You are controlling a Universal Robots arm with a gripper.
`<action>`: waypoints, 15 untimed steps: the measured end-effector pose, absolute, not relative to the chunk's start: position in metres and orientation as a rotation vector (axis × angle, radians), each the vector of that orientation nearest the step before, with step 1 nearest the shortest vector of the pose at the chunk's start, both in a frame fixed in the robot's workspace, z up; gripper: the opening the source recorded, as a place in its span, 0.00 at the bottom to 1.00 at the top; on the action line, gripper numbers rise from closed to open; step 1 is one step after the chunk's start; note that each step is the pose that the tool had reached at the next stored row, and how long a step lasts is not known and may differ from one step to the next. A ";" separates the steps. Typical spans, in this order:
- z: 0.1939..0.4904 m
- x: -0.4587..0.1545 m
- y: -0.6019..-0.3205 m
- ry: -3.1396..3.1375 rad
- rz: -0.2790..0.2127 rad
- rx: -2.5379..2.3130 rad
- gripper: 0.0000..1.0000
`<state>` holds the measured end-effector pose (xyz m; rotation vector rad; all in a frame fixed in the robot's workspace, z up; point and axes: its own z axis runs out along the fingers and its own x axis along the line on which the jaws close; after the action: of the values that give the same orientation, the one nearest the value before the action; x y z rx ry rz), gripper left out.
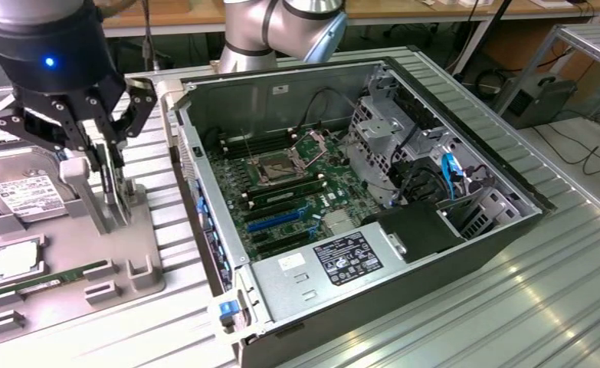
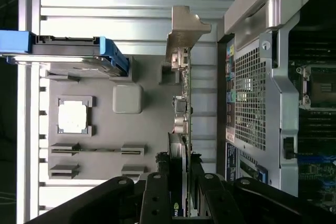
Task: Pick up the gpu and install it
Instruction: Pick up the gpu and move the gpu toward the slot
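Observation:
The gpu hangs on edge above the grey fixture tray at the exterior view's left, a thin black card with its silver bracket at one end. My gripper reaches down onto its upper edge. In the wrist view the gpu runs edge-on between my two black fingers, which press against both of its faces, so the gripper is shut on it. The card's lower edge is clear of the tray. The open computer case lies to the exterior view's right, motherboard exposed.
On the tray lie a silver hard drive with a white label, a CPU and a green memory stick. Inside the case are blue slots, a drive cage and a black power supply. Ribbed metal table all around.

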<state>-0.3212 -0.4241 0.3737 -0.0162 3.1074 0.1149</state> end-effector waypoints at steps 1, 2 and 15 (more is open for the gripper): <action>0.378 -0.320 -0.425 3.108 0.115 -0.016 0.26; 0.383 -0.318 -0.426 3.109 0.115 -0.016 0.26; 0.457 -0.259 -0.450 3.130 0.116 -0.015 0.26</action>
<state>-0.2588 -0.4499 0.4565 -0.0151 3.1305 0.1158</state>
